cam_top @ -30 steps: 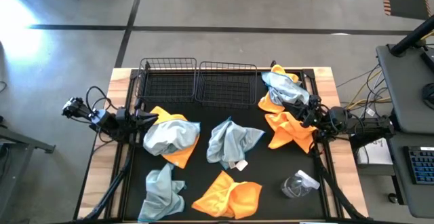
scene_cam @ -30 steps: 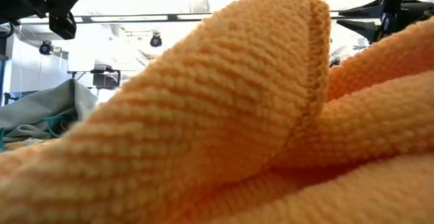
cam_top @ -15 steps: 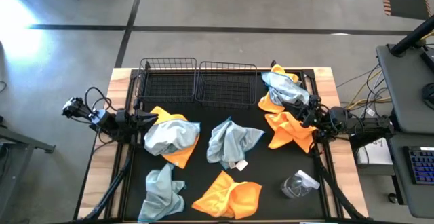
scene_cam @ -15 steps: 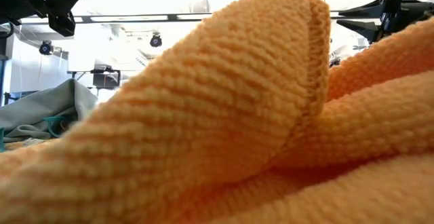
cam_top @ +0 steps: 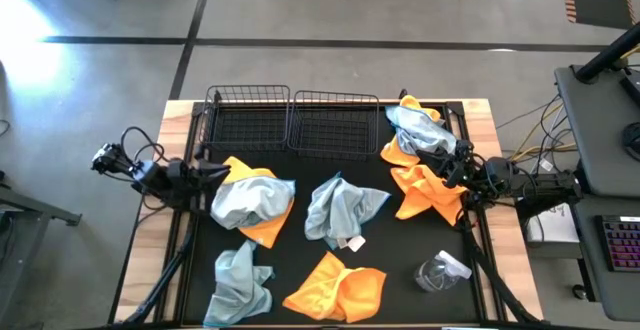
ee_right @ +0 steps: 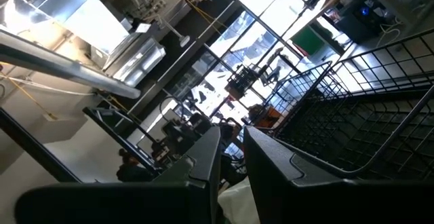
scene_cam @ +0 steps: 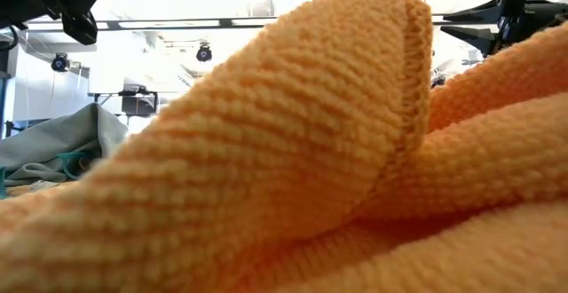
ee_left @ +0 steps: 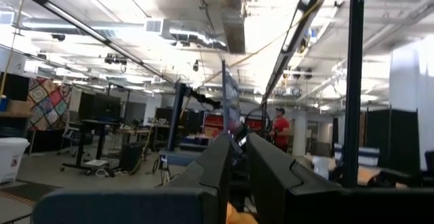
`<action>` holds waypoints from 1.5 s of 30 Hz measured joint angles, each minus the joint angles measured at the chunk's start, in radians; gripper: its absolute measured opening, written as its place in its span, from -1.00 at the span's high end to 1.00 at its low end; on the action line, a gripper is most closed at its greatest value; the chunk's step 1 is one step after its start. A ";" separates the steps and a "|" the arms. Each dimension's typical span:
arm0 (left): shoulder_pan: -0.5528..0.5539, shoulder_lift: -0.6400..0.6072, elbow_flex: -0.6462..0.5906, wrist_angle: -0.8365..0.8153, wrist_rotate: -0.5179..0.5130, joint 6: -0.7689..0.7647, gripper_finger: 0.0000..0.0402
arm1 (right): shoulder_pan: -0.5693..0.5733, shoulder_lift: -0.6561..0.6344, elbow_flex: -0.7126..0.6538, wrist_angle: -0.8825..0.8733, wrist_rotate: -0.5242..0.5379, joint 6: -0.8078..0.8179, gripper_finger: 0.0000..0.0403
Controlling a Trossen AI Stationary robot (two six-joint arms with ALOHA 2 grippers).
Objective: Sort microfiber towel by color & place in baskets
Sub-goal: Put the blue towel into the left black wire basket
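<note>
Two black wire baskets (cam_top: 248,120) (cam_top: 335,125) stand side by side at the table's far edge. An orange towel with a blue-grey one on it (cam_top: 255,202) lies at the left. A blue-grey towel (cam_top: 340,210) lies in the middle, another (cam_top: 240,285) at the near left, and an orange one (cam_top: 338,288) at the near edge; it fills the low view (scene_cam: 311,151). At the far right a blue-grey towel (cam_top: 415,132) lies on orange ones (cam_top: 430,192). My left gripper (cam_top: 222,172), shut, is at the left pile's edge. My right gripper (cam_top: 447,163), slightly open, is over the right pile. My left gripper's tips stand at the left edge of the orange towel (cam_top: 232,166); a bit of orange (ee_left: 230,214) shows between the fingers, and I cannot tell whether they touch it. My right gripper is above the right pile; something pale (ee_right: 237,198) shows under its fingers, and touch cannot be told.
A clear plastic jar with a white lid lies on the black mat at the near right. The mat's raised frame runs along both sides (cam_top: 185,230). A desk with a keyboard (cam_top: 615,240) stands off the table's right side.
My left gripper has risen a little, seen at the top left of the low view. The towels lie as before.
</note>
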 joint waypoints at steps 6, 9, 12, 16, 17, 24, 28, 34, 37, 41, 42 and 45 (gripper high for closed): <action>0.000 0.000 0.000 0.045 0.000 -0.027 0.83 | 0.000 0.000 0.000 0.000 -0.006 0.000 0.71; 0.000 0.000 0.000 0.044 0.000 -0.051 0.83 | 0.000 0.000 0.000 0.000 -0.008 0.000 0.71; 0.000 0.000 0.000 0.044 0.000 -0.054 0.83 | 0.000 0.000 0.000 0.000 -0.008 0.000 0.71; 0.000 0.000 0.000 0.042 -0.014 -0.044 0.83 | 0.000 0.000 0.000 -0.004 -0.008 0.000 0.71; 0.000 0.000 0.000 0.042 -0.023 -0.044 0.83 | 0.000 0.000 0.000 -0.005 -0.008 0.000 0.71; 0.000 0.000 0.000 0.042 -0.062 -0.042 0.83 | 0.000 0.000 0.000 -0.008 -0.008 -0.013 0.71; 0.000 0.000 0.000 0.041 -0.063 -0.042 0.83 | 0.000 0.000 0.000 -0.008 -0.007 -0.049 0.71; 0.000 0.000 0.000 0.026 -0.063 -0.042 0.83 | 0.000 0.000 0.000 -0.008 -0.007 -0.064 0.71; 0.000 0.000 0.000 0.026 -0.063 -0.042 0.83 | 0.000 0.000 0.000 -0.008 -0.007 -0.065 0.71; 0.000 0.000 0.000 0.026 -0.063 -0.042 0.83 | 0.000 0.000 0.000 -0.008 -0.007 -0.065 0.71; 0.000 0.000 0.000 0.026 -0.063 -0.042 0.83 | 0.000 0.000 0.000 -0.008 -0.007 -0.065 0.71; 0.000 0.000 0.000 0.026 -0.063 -0.042 0.83 | 0.000 0.000 0.000 -0.008 -0.007 -0.065 0.71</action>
